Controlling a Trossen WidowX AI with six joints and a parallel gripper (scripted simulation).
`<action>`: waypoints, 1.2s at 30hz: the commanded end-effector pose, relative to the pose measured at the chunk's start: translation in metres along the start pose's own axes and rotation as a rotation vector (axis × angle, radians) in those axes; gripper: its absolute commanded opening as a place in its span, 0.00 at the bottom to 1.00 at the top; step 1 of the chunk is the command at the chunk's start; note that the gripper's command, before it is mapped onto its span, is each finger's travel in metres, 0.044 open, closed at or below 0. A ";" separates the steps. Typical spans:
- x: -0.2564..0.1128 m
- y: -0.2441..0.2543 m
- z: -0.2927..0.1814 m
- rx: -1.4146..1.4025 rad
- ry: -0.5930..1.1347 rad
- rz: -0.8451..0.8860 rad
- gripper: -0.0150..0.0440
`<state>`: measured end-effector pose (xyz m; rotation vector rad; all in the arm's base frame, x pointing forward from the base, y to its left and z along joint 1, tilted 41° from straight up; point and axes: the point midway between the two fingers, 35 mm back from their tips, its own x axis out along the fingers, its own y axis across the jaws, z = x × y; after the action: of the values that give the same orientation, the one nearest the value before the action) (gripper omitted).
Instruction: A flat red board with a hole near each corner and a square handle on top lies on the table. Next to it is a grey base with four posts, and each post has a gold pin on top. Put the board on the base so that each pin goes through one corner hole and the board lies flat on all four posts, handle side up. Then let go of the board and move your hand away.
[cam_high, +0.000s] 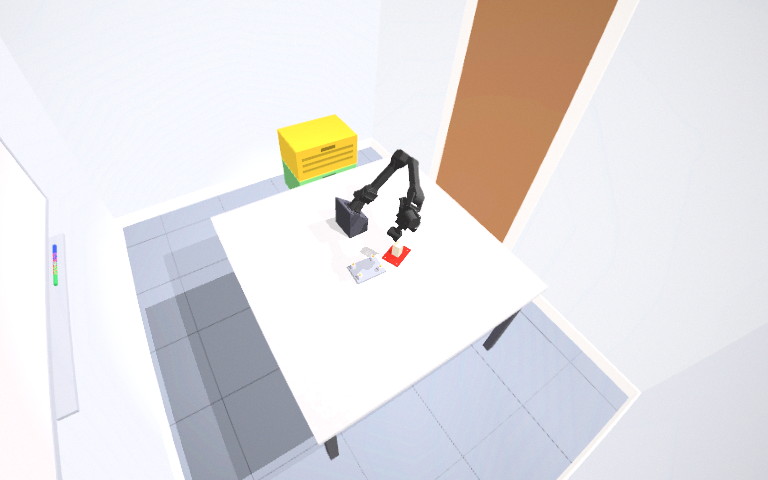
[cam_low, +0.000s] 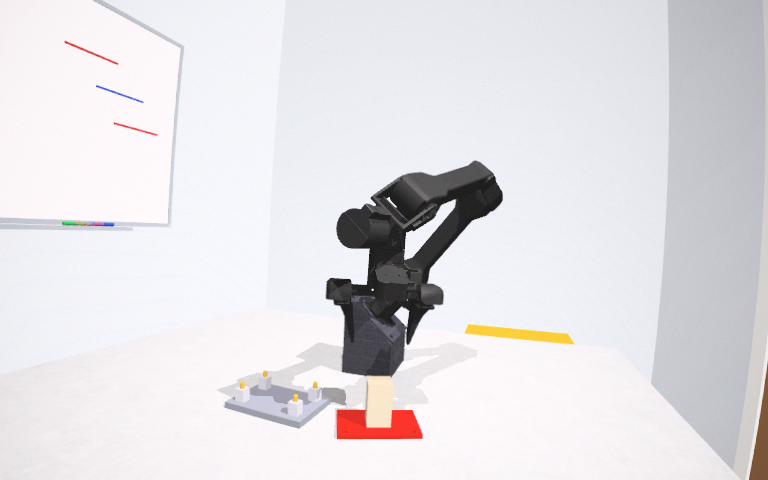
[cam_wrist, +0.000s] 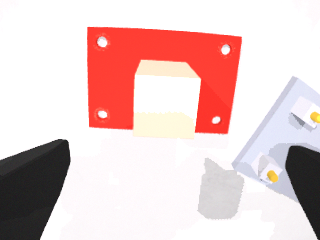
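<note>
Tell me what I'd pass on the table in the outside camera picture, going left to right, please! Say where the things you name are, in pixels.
Flat grey base with four posts (cam_high: 366, 271) (cam_low: 271, 408) (cam_wrist: 265, 130) → flat red board with a cream block handle (cam_high: 389, 257) (cam_low: 352, 429) (cam_wrist: 115, 80).
</note>
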<state>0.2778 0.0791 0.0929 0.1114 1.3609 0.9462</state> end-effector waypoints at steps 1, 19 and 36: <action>-0.001 0.004 -0.002 0.028 -0.006 0.020 1.00; 0.051 0.005 -0.001 0.027 -0.007 0.021 1.00; 0.079 0.004 0.000 0.027 -0.007 0.020 1.00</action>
<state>0.2704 0.1279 0.0385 0.1412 1.3659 0.9431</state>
